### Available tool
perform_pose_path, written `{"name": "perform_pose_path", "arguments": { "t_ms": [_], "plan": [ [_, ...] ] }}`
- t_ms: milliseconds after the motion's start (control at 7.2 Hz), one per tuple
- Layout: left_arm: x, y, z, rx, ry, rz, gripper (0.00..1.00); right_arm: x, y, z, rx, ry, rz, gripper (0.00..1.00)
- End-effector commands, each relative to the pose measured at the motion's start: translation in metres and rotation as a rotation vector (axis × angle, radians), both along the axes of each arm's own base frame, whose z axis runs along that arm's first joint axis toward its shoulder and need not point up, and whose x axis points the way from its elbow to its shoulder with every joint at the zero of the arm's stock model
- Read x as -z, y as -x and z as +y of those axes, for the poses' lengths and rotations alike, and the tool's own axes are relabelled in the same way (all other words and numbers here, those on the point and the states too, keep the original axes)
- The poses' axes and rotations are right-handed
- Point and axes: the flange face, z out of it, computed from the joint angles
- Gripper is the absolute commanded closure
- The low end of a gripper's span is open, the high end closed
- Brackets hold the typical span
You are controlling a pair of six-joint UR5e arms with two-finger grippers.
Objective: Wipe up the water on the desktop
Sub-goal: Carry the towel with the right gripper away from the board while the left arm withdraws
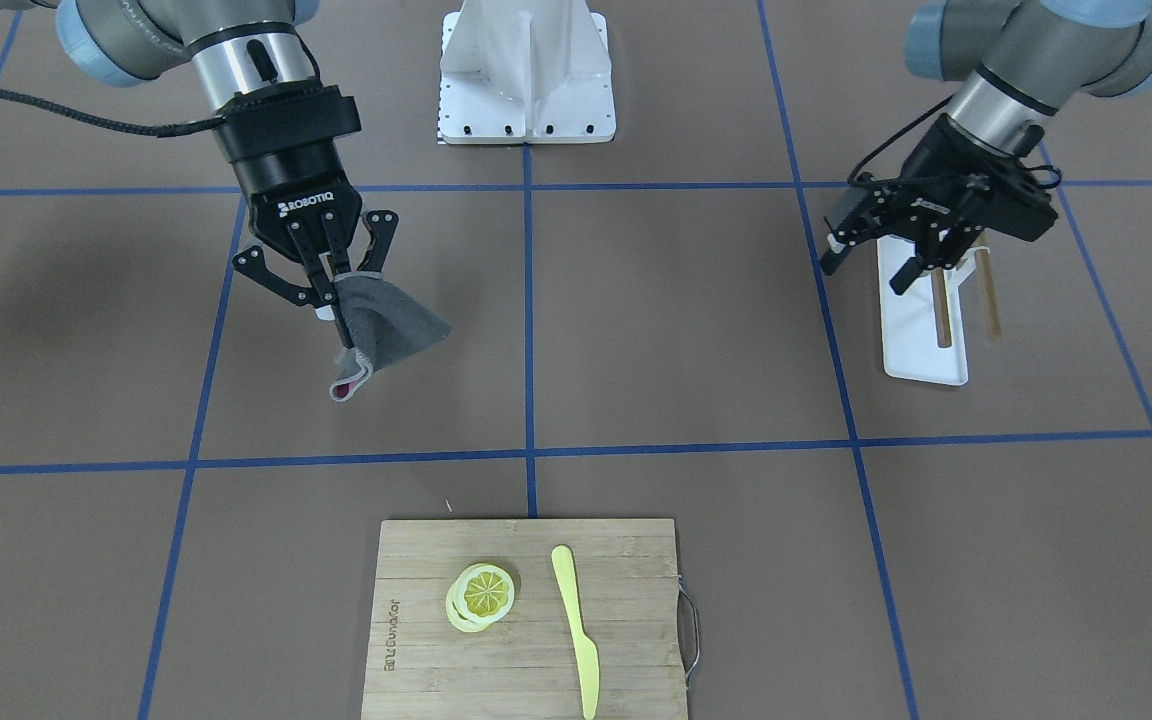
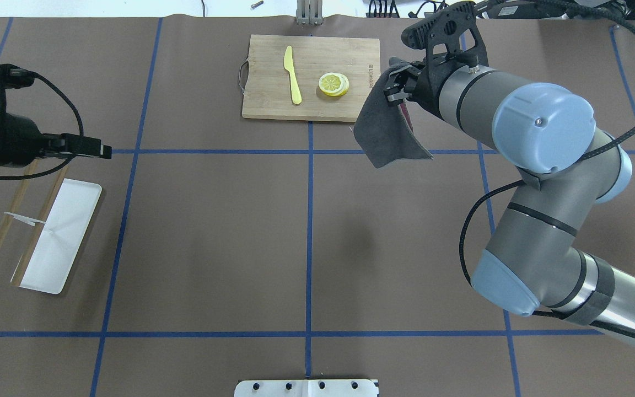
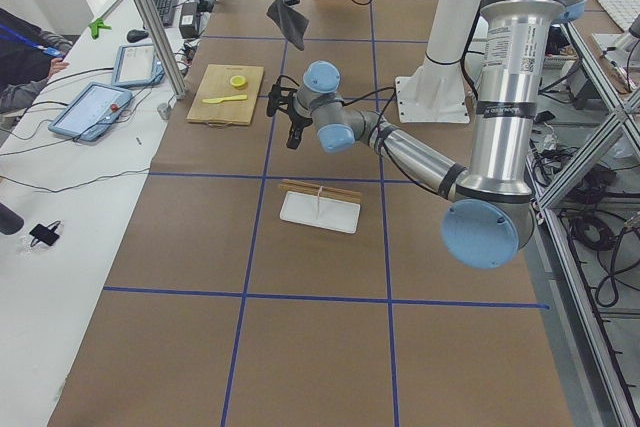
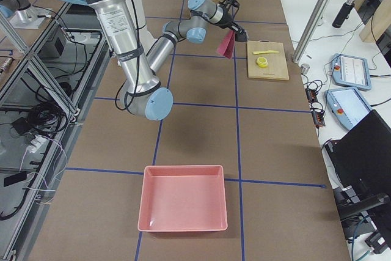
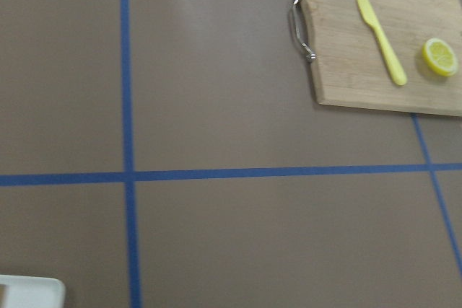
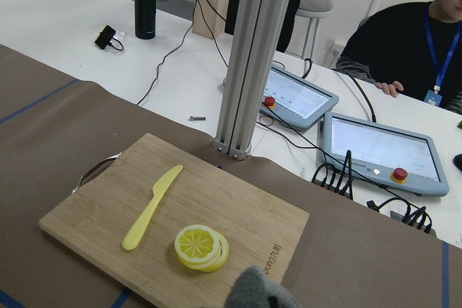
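Observation:
The desktop (image 1: 686, 330) is a matte brown surface crossed by blue tape lines, and no water can be made out on it in any view. My right gripper (image 1: 334, 280) is shut on a grey cloth (image 1: 391, 325) that hangs from it above the desktop (image 2: 213, 231), clear of the surface. In the overhead view the cloth (image 2: 389, 135) dangles beside the cutting board's right edge, below the right gripper (image 2: 394, 88). My left gripper (image 1: 871, 262) hovers open and empty over a white tray, far from the cloth.
A bamboo cutting board (image 1: 626, 580) holds lemon slices (image 1: 481, 595) and a yellow knife (image 1: 573, 625). The white tray (image 1: 921, 340) carries two thick wooden bars. A red bin (image 4: 183, 206) sits at the robot's right end. A person and tablets (image 6: 382, 149) are beyond the table.

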Motion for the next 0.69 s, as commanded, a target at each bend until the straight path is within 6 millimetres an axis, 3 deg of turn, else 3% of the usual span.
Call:
{"name": "perform_pose_path", "arguments": {
  "t_ms": [0,278,556],
  "plan": [
    [-0.055,0.073,-0.011,-0.072,-0.046,-0.178,0.01,-0.030,-0.018,-0.022,0.010,0.083,0.002,1.00],
    [-0.101,0.116,-0.009,-0.160,-0.011,-0.320,0.01,-0.053,-0.035,-0.045,0.034,0.155,0.000,1.00],
    [-0.141,0.182,-0.013,-0.223,0.046,-0.423,0.01,-0.083,-0.057,-0.073,0.090,0.251,0.000,1.00]
  ]
}}
